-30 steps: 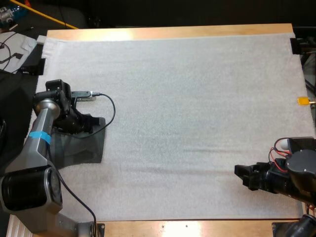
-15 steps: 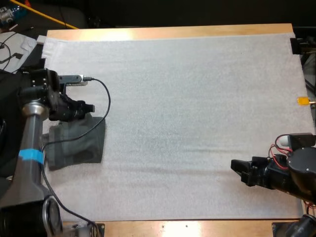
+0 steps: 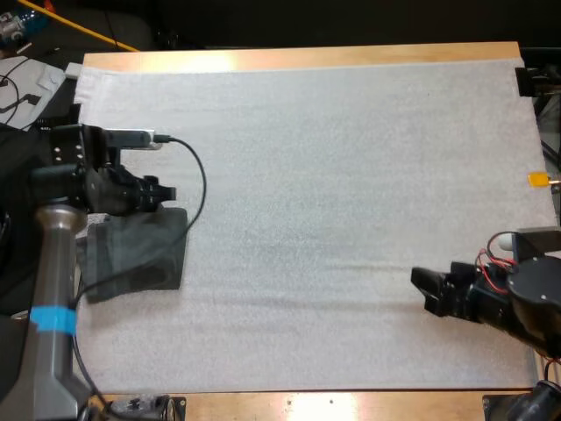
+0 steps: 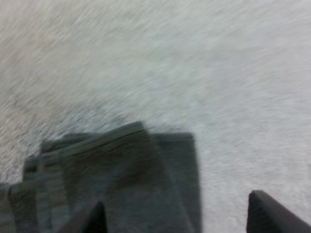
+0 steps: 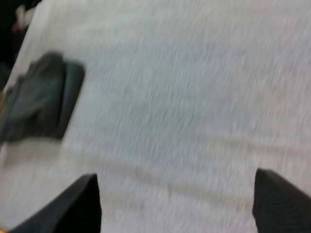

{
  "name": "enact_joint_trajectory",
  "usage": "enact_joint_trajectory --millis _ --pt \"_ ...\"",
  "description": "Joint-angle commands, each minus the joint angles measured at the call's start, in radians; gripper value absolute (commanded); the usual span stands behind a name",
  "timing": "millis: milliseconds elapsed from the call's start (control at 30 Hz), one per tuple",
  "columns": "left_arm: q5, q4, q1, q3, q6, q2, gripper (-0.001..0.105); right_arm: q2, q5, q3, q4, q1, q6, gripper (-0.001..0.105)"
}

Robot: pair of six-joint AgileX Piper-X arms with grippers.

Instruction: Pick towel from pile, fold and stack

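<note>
**Fold looks done; towel set down at left edge of mat, both end effectors empty**

Folded towel (image 3: 138, 254) lies flat on the white mat (image 3: 333, 175) close to the mat's left edge, about midway between the desk's (image 3: 263, 58) far and near sides; dark grey-green, roughly rectangular, edges fairly square; left wrist view shows several layered edges at one side, so it is folded over more than once; cannot tell whether it is one towel or a small stack.

Left end effector (image 3: 165, 192) sits at the towel's far edge, just over it; released, fingers (image 4: 272, 216) standing apart with nothing between them, towel lying below and not pinched.

Right end effector (image 3: 422, 291) is well apart from the towel, over bare mat near the desk's right edge and toward the near side; also released, fingers spread over plain mat; in its wrist view the towel lies far off across the mat.

Progress, as a judgement: pick, fold and set-down read as finished for this towel, since it rests folded and neither end effector grips it; placement spot at the left edge reads as the stack location.

Left to do: clear the left arm away from the towel; if more towels are due, fetch the next one, fold it and lay it on top; I cannot tell from here whether any are left.
</note>
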Motion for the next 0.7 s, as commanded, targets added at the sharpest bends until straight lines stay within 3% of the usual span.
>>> enact_joint_trajectory --millis 0,200,367,667 --pt "0.009 0.026 -0.066 -0.003 -0.026 -0.062 0.057 0.035 0.068 -0.008 -0.060 0.007 -0.038 0.064" --pt "0.002 0.063 -0.168 -0.002 -0.046 -0.137 0.057 0.119 0.076 -0.010 -0.129 -0.041 -0.120 0.064" --pt "0.005 0.073 -0.176 -0.004 -0.038 -0.138 0.058 0.148 0.062 -0.005 -0.146 -0.095 -0.134 0.064" --pt "-0.004 0.132 -0.174 -0.002 -0.022 -0.177 0.058 0.181 -0.027 -0.001 -0.161 -0.446 -0.269 0.064"
